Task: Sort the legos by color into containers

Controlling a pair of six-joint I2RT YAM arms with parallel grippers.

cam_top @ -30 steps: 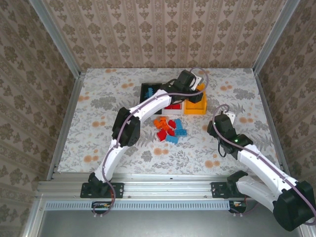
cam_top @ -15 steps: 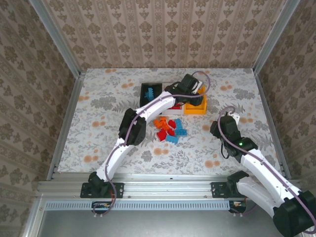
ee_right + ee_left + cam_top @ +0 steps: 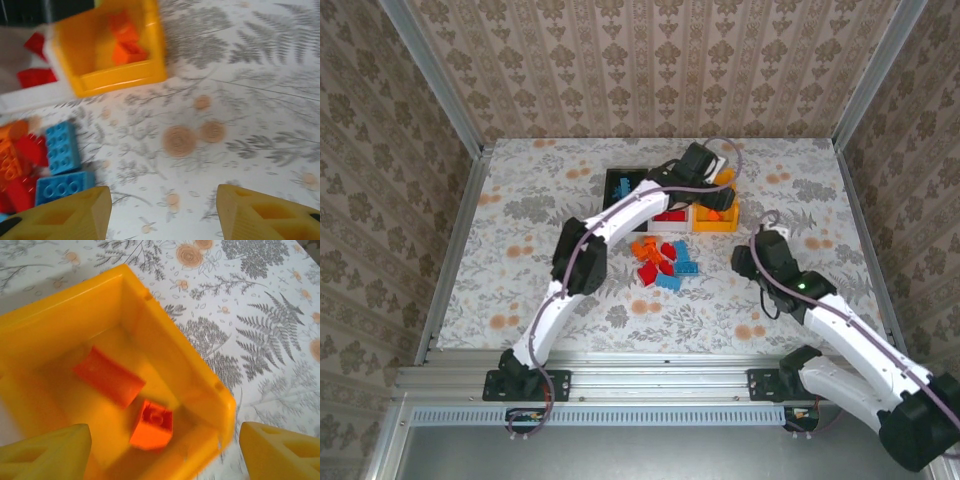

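Note:
My left gripper (image 3: 713, 193) hangs open over the orange-yellow container (image 3: 150, 320), nothing between its fingers (image 3: 45, 455). Two orange legos lie inside that bin, a sloped one (image 3: 109, 376) and a small one (image 3: 152, 424). The white container (image 3: 672, 212) holds red legos, and the black container (image 3: 617, 184) holds blue ones. A loose pile of blue, red and orange legos (image 3: 662, 262) lies in front of the bins. My right gripper (image 3: 165, 215) is open and empty above bare table, right of the pile's blue legos (image 3: 62, 146).
The three bins stand in a row at the back middle of the flowered tabletop (image 3: 520, 250). Metal frame rails and wallpapered walls close in the table on both sides. The left arm stretches diagonally past the pile and over the bins.
My left gripper has gone from shut to open over the orange-yellow bin, and an orange lego now lies in it. The right gripper has shifted slightly left toward the pile.

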